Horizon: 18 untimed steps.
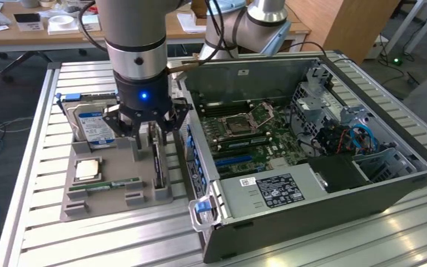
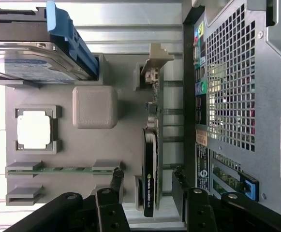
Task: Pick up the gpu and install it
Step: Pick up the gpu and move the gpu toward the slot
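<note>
Hand (image 1: pixel 148 133) open, empty, fingers (image 2: pixel 115 181) straddling upright gpu (image 2: pixel 150 174) in tray (image 1: pixel 98 203). Best: centre over card, lower straight, clamp flat faces evenly.

Gpu (image 1: pixel 158 164) was black, bracket (image 2: pixel 157 58) silver. Hard drive (image 1: pixel 96 130) label was blue-white. Tray (image 1: pixel 117 201) was grey; RAM stick (image 1: pixel 113 183), motherboard (image 1: pixel 251 133) green. Gripper (image 1: pixel 148 136) was black, blue-lit. Case (image 2: pixel 232 87) rear was grid-perforated.

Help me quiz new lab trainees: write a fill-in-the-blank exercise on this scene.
1. The gripper is ___, with one finger on each side of the gpu.
2. The gpu stands on its ___ in the gray tray.
3. The tray sits to the exterior view's ___ of the computer case.
Missing words: open; edge; left.
</note>
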Each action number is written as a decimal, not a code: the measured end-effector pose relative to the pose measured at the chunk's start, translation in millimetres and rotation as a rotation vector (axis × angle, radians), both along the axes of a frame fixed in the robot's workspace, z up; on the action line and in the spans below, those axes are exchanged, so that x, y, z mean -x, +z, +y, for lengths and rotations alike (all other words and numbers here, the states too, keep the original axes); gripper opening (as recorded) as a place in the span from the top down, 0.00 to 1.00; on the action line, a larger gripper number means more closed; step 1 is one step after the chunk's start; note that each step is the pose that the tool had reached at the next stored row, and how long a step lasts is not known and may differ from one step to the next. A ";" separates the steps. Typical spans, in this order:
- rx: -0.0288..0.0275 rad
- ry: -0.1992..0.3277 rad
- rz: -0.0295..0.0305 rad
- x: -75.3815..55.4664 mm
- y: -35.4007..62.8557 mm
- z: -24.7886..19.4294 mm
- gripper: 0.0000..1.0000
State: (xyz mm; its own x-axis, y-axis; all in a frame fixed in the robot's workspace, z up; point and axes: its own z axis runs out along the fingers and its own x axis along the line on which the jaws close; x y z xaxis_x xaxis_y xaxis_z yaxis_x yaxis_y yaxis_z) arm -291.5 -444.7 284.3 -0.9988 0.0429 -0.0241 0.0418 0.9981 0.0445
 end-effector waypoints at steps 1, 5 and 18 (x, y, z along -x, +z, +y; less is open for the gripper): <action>0.0000 0.000 -0.0001 0.0 -1.8 0.2 0.47; -0.0001 0.000 -0.0001 0.0 -9.1 0.8 0.47; 0.0001 0.000 0.0000 -3.4 -22.5 2.0 0.47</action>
